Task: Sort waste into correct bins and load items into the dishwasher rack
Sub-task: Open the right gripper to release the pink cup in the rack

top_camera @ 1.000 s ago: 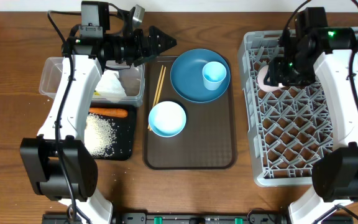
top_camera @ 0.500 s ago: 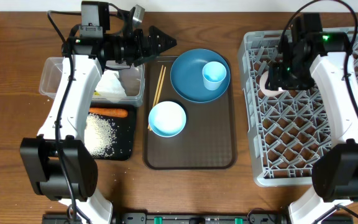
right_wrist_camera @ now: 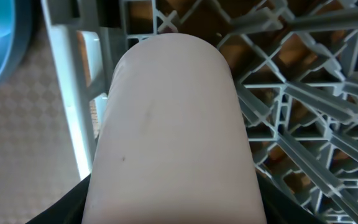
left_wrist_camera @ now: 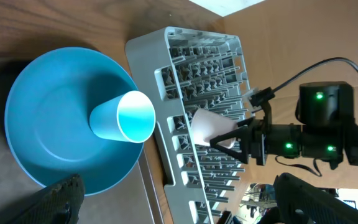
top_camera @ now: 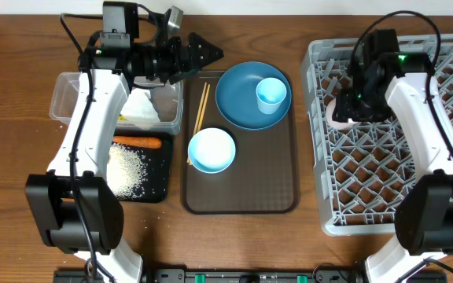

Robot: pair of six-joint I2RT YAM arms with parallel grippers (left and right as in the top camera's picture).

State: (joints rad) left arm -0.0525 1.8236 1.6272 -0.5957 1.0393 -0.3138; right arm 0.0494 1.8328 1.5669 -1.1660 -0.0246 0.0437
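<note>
The pale pink cup (top_camera: pixel 337 114) is clamped between the right jaws. It is held over the left side of the grey dishwasher rack (top_camera: pixel 384 181), near the rack's far corner. In the right wrist view the pale pink cup (right_wrist_camera: pixel 173 124) fills most of the picture, with the rack's open grid behind it. Whether the cup is touching the grid cannot be told.

The left jaws are spread wide apart, and nothing is held in them. They are seen above the far edge of the brown serving tray (top_camera: pixel 242 192), just beside the big dark-blue plate (top_camera: pixel 236 106).

The plate is set on the far part of the brown tray. The light blue cup (top_camera: pixel 271 94) is stood on the plate, toward its right side. The light blue bowl (top_camera: pixel 211 149) is placed on the tray, nearer than the plate. The wooden chopsticks (top_camera: pixel 200 110) are laid along the tray's left edge.

To the left, on the bench (top_camera: pixel 6 181), the clear plastic tub (top_camera: pixel 65 94) is found with the crumpled white tissue (top_camera: pixel 141 110) inside it. Just in front of the tub, the orange carrot (top_camera: pixel 136 142) and the white rice (top_camera: pixel 126 169) are laid in the black tray (top_camera: pixel 160 169).
</note>
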